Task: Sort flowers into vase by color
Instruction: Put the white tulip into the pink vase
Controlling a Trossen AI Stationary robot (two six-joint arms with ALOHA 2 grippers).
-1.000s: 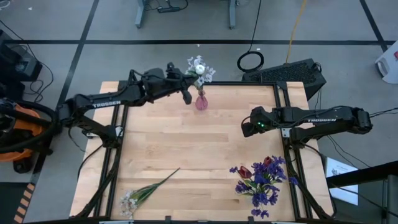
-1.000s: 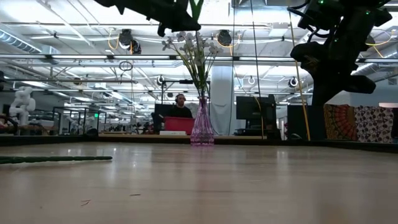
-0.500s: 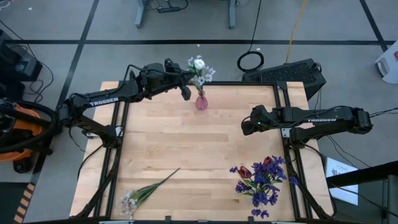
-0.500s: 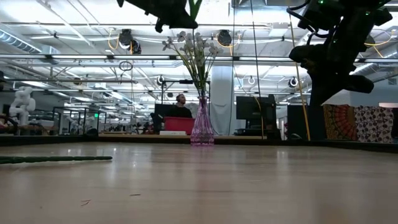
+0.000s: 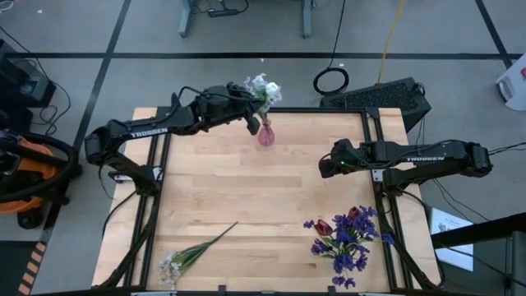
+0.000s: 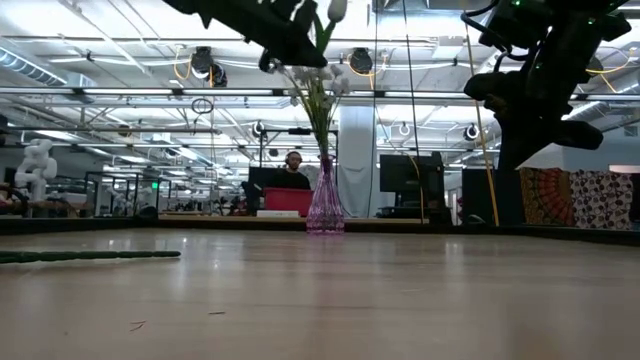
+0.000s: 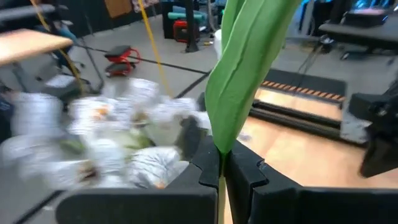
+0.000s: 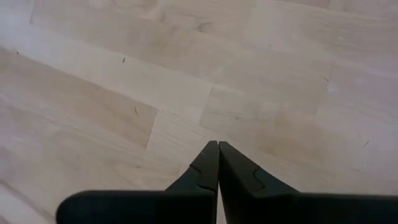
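Note:
A pink glass vase [image 5: 265,136] [image 6: 325,205] stands by the table's far edge with white flowers [image 5: 261,87] [image 6: 318,85] standing in its neck. My left gripper [image 5: 251,117] [image 6: 290,45] hangs just above and left of it, shut on a white tulip [image 6: 337,10] with a broad green leaf [image 7: 245,68]. Whether that tulip's lower stem is inside the vase is hidden. My right gripper [image 5: 323,168] [image 8: 217,149] waits shut over the table's right half, touching nothing. My left gripper pinches the tulip's thin green stem [image 7: 221,163] between its two fingers, just below where the leaf starts. The fingers [image 7: 245,177] lie across the stem. The leaf and white head rise beyond the fingers, lifted well above the table and tilted toward the vase's flowers.
A spray of tiny white blossoms [image 5: 191,255] lies by the near left corner, its stem [image 6: 90,256] flat on the wood. A heap of purple and dark red flowers [image 5: 347,237] lies near the right near corner. A black case [image 5: 378,96] sits beyond the far edge; a person [image 6: 291,172] sits far behind.
My left gripper has shifted a little toward the table's right, over the vase, and has tipped downward. The held tulip's white head has swung into the low view above the vase, and the white flowers in the vase have been nudged closer together.

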